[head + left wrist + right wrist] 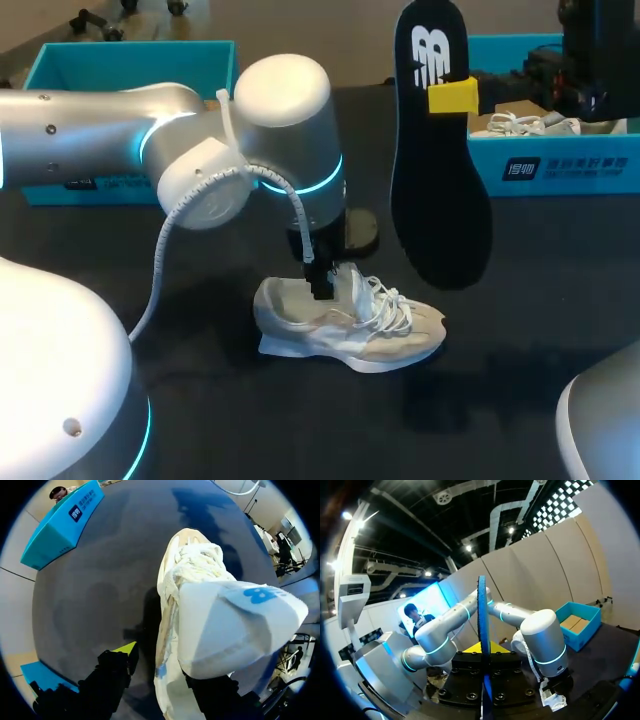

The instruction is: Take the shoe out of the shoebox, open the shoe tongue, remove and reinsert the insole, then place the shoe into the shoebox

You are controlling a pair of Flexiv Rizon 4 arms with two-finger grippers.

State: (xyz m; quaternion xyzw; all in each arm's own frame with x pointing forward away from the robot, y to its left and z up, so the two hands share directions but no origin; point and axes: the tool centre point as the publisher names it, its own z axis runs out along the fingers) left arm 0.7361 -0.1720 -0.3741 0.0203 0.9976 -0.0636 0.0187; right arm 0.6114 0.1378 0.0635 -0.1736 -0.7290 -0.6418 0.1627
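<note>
A white shoe (350, 322) lies on its sole on the black table (520, 330), toe to the right. My left gripper (320, 283) reaches down into its heel end. In the left wrist view the left gripper (167, 672) straddles the side wall of the shoe (170, 605). One yellow-tipped finger (127, 648) stands outside, apart from the wall, and the other sits under the raised tongue (235, 625). High above the table my right gripper (452, 97) is shut on the black insole (438, 170), which hangs upright. In the right wrist view that insole (481, 615) shows edge-on in the right gripper (483, 652).
A blue box (560, 165) at the back right holds another white shoe (520, 124). A second blue box (130, 62) stands at the back left, partly behind my left arm (200, 150).
</note>
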